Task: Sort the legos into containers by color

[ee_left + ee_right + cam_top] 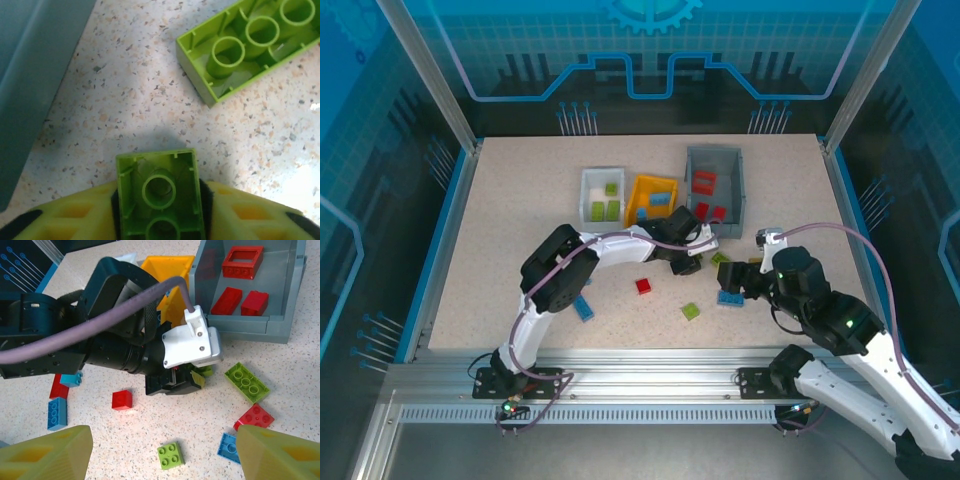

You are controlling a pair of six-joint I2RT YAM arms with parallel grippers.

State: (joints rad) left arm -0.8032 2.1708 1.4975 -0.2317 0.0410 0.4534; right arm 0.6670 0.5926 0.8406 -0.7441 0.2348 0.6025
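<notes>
Three bins: the white bin has lime pieces in it, the orange-yellow bin blue ones, the grey bin red ones; they stand in a row at the far middle of the tabletop.
Step in hand: by my reading, taking a lime piece to the white bin.
Left pincer: closed on the held lime brick, clamped across its sides with the hollow underside facing the wrist camera, low over the tabletop just in front of the grey bin.
Right pincer: spread wide with nothing between its fingers, hovering above loose pieces on the right.
Route: lift first, since the orange-yellow bin lies between brick and goal and its rim must be cleared.
Release: low inside the white bin, so the brick cannot bounce out.
Watch: the second lime brick lies just beside; rise straight up so it is not swept along.
Left over: a loose red brick and others wait nearer the arms.
</notes>
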